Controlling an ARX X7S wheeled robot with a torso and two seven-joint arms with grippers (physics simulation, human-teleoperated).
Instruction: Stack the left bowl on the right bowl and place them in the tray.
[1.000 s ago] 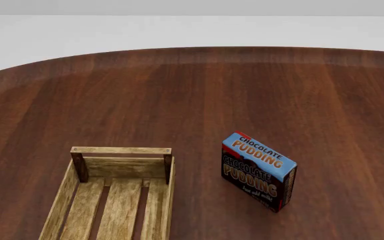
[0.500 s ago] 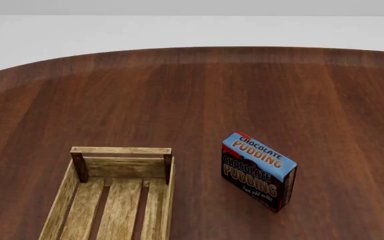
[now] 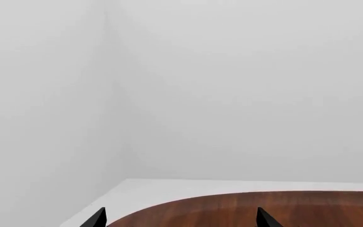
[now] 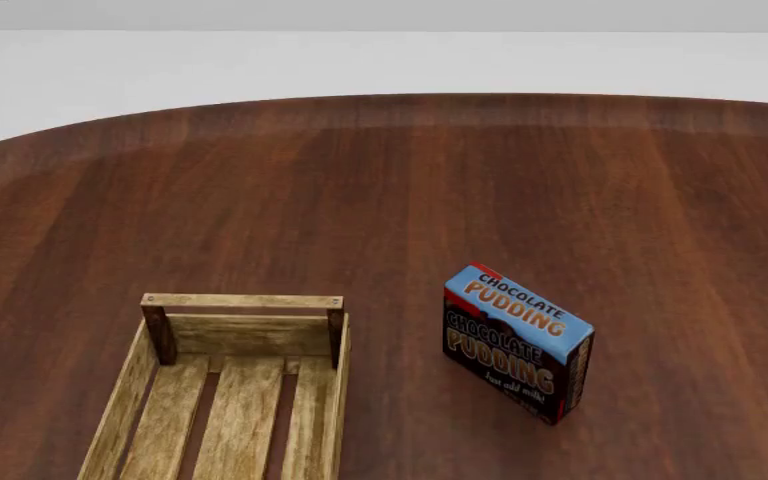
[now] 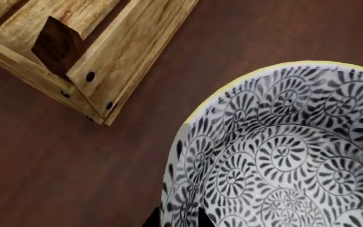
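Looking across the head view, the tray (image 4: 224, 390) sits at the table's (image 4: 491, 170) near edge, pudding box (image 4: 515, 342) to its right. Only the right wrist view shows a bowl (image 5: 282, 156), just beside a tray corner; the right gripper's (image 5: 175, 218) grip is unclear. Left gripper (image 3: 180, 220) fingertips are spread, empty.

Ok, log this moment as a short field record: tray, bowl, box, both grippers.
tray: on table, nothing in its visible part
bowl: patterned, yellow rim, beside a tray corner, outside it; seen only in right wrist view
box: upright, right of tray, apart
left gripper: open, holding nothing
right gripper: at bowl rim, grip unclear
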